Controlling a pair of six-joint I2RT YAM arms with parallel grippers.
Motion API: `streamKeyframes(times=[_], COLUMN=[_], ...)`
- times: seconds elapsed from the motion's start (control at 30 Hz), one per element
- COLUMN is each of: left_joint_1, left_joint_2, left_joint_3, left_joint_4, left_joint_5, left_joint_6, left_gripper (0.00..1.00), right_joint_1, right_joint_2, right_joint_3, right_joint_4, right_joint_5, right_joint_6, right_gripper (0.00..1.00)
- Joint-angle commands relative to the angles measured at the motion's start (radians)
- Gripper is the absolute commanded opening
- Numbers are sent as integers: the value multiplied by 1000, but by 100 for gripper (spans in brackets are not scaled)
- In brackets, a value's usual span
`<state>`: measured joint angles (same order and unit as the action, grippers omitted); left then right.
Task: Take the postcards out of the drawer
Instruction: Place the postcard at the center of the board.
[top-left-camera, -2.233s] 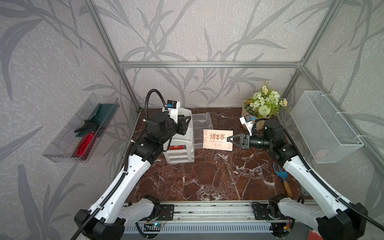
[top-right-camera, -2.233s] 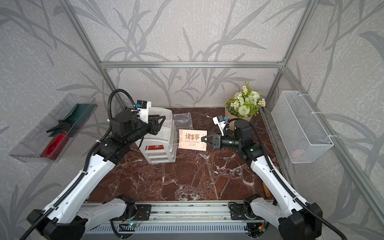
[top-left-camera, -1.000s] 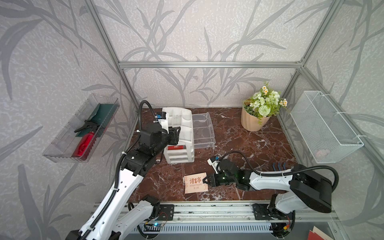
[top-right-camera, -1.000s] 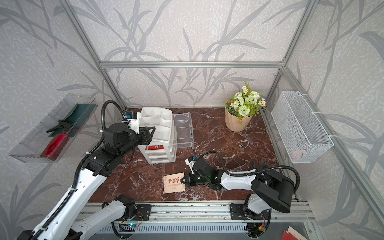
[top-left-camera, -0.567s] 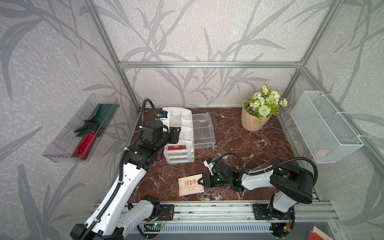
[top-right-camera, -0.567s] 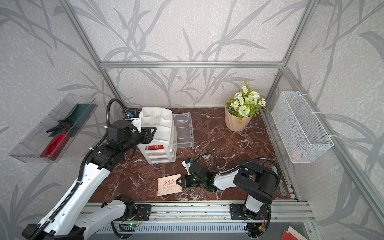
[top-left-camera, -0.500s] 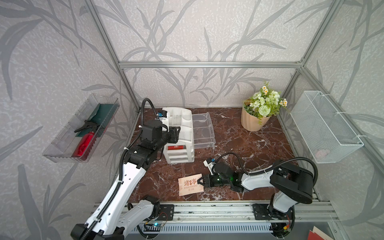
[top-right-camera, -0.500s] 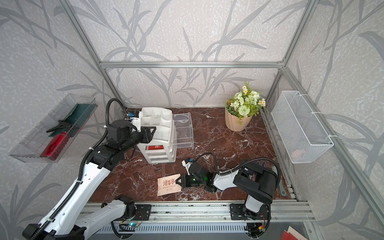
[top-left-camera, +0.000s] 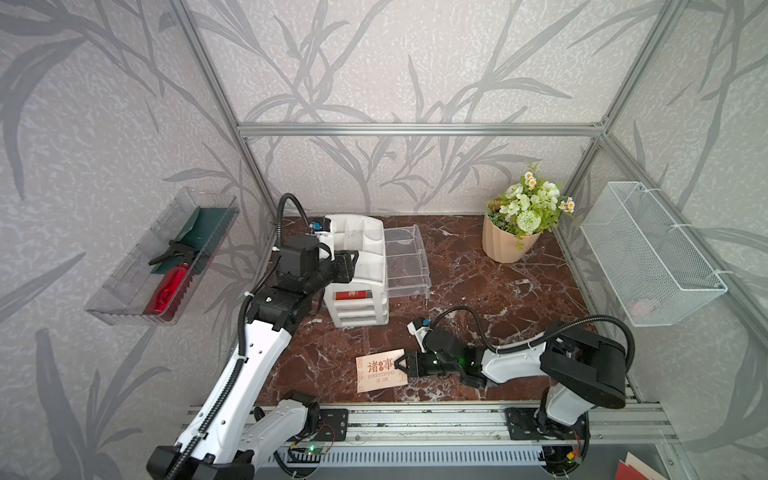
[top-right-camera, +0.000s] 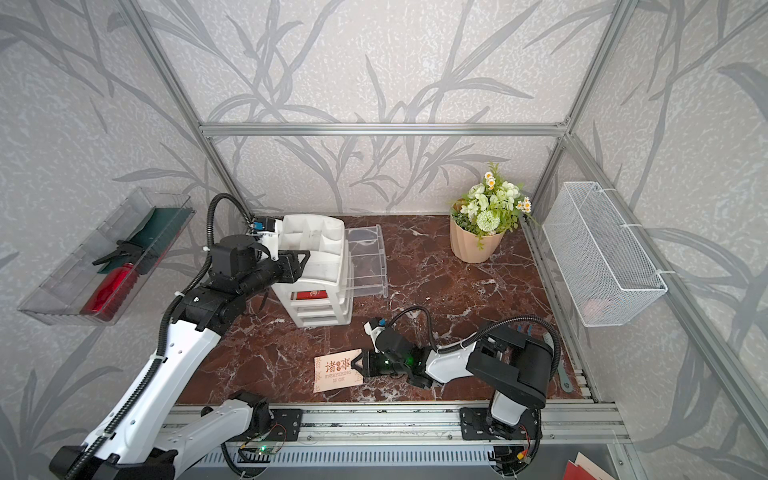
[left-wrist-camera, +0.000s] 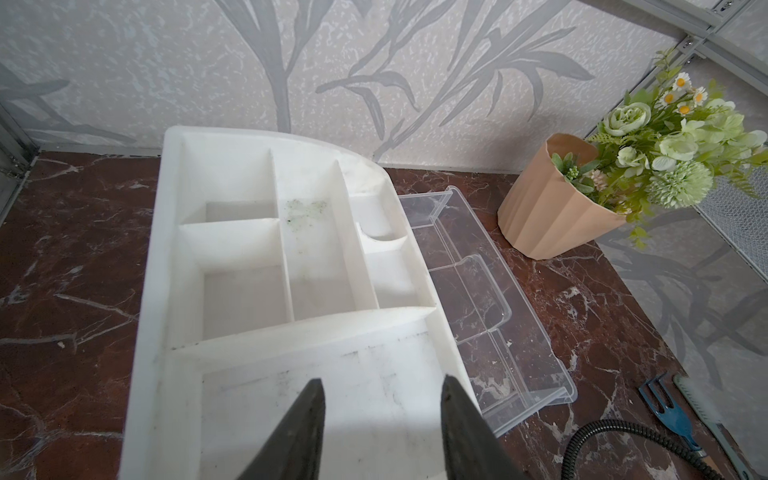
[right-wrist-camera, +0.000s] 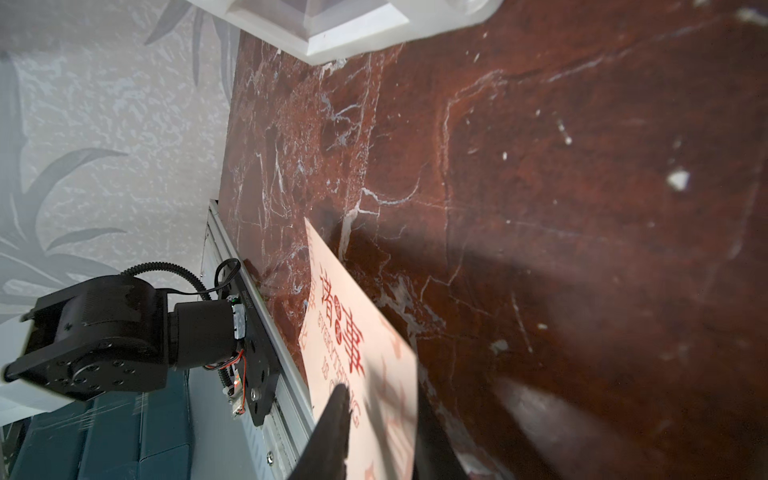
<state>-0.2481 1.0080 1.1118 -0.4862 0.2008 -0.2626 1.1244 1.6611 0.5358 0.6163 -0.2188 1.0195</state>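
One pale peach postcard (top-left-camera: 380, 370) (top-right-camera: 337, 370) with red characters lies on the marble table (top-left-camera: 498, 291) near the front edge. Its right edge sits between the parted fingers of my right gripper (top-left-camera: 398, 365) (top-right-camera: 355, 365), which is open. In the right wrist view the postcard (right-wrist-camera: 353, 332) shows in the gap of the gripper (right-wrist-camera: 380, 399). The clear drawer (top-left-camera: 405, 266) (left-wrist-camera: 478, 299) stands pulled out of the white organizer (top-left-camera: 357, 249) and looks empty. A red card (top-left-camera: 353, 295) shows through the organizer's near side. My left gripper (top-left-camera: 353, 259) (left-wrist-camera: 380, 382) hovers open over the organizer's top.
A flower pot (top-left-camera: 505, 243) stands at the back right. A wire basket (top-left-camera: 648, 257) hangs on the right wall and a clear bin (top-left-camera: 166, 266) with a red bottle on the left wall. A blue-headed tool (left-wrist-camera: 665, 405) lies at the table's right side.
My right gripper brought the peach postcard down from beside the drawer to the table's front, slid it slightly left, and its jaws have parted. The left arm has barely moved.
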Motion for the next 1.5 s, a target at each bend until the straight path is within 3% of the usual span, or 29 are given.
streamKeyframes(times=[0.0, 0.53, 0.93, 1.17, 1.3, 1.47], left_joint_1=[7, 15, 29, 37, 48, 82], left_joint_2=[-5, 3, 27, 69, 120, 192], left_joint_3=[36, 62, 109, 207, 239, 268], left_joint_4=[1, -22, -76, -171, -205, -210], left_joint_5=[16, 28, -52, -189, -255, -251], left_joint_6=[13, 29, 56, 106, 134, 140], left_gripper=[45, 46, 46, 46, 46, 43], right_joint_1=[20, 25, 8, -51, -158, -283], right_joint_2=[-24, -23, -120, -256, -378, -522], right_joint_3=[-2, -8, 0, -21, -7, 59], right_joint_4=[-21, -86, -258, -368, -470, -643], right_joint_5=[46, 81, 141, 179, 130, 96], right_joint_6=[2, -6, -76, -145, -221, -342], right_gripper=[26, 35, 44, 45, 44, 43])
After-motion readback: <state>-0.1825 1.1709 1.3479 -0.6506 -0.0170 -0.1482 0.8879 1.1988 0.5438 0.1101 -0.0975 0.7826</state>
